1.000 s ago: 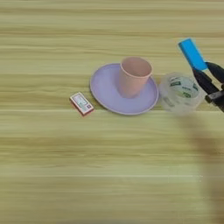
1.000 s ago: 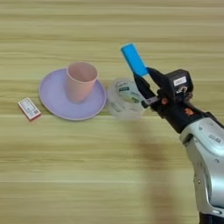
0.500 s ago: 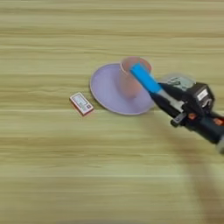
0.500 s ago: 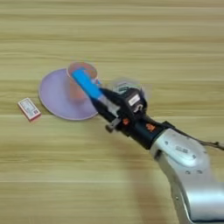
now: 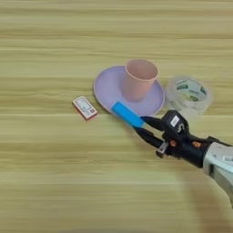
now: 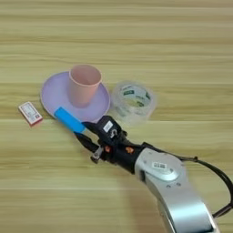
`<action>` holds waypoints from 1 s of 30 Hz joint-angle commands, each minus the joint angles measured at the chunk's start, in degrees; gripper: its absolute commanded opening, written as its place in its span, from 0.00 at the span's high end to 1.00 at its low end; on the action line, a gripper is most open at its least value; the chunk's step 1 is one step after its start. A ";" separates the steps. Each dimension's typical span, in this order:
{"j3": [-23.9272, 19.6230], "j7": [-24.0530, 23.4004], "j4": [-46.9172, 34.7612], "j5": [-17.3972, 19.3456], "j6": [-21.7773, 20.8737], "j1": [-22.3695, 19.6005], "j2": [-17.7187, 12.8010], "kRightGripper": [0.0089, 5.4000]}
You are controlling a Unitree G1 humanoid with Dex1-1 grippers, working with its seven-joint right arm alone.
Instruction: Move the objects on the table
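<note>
arm: silver forearm (image 6: 175, 191) enters from bottom right, black wrist section angled up-left toward plate; thin black cable loops off its rt side
tool: rt tool (image 6: 87, 134), two black fingers (image 5: 149, 122) pointing up-left, clenched on blue bar at its near end; one finger along upper side of bar end, other below it
blue bar: small flat bright-blue bar (image 5: 128, 114), held by tool, tilted diag, far end up-left; far end sits at front rim of plate, overlapping rim edge in both views; can't tell if it touches plate or hangs just over it
card: small red/white rectangular box (image 5: 85, 108), flat on counter, left of plate, near but apart from it; also just left of bar's far end, not touching
plate: round pale purple plate (image 5: 103, 86), flat on counter, mid-frame
cup: pale pink tapered cup (image 5: 140, 79), upright, open end up, stands on plate, toward plate's rt/far half; apart from bar
tape: wide roll of clear tape (image 6: 134, 101), lying flat w/ hole up, green/white label inside core; just rt of plate, close to rim, can't tell if touching; sits beyond tool and wrist, apart from them
counter: light yellowish wood-grain counter (image 5: 54, 182), streaks run left-right, fills view; all objs grouped mid-frame, slightly rt of center in left eye view
</note>
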 commanded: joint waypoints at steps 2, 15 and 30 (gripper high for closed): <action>0.43 0.43 -0.18 -0.44 -1.11 -1.68 -0.98 0.74; 4.50 0.22 7.63 -4.48 -2.21 -4.20 1.05 0.74; 3.16 0.26 7.02 -4.83 -3.84 -3.80 1.16 0.41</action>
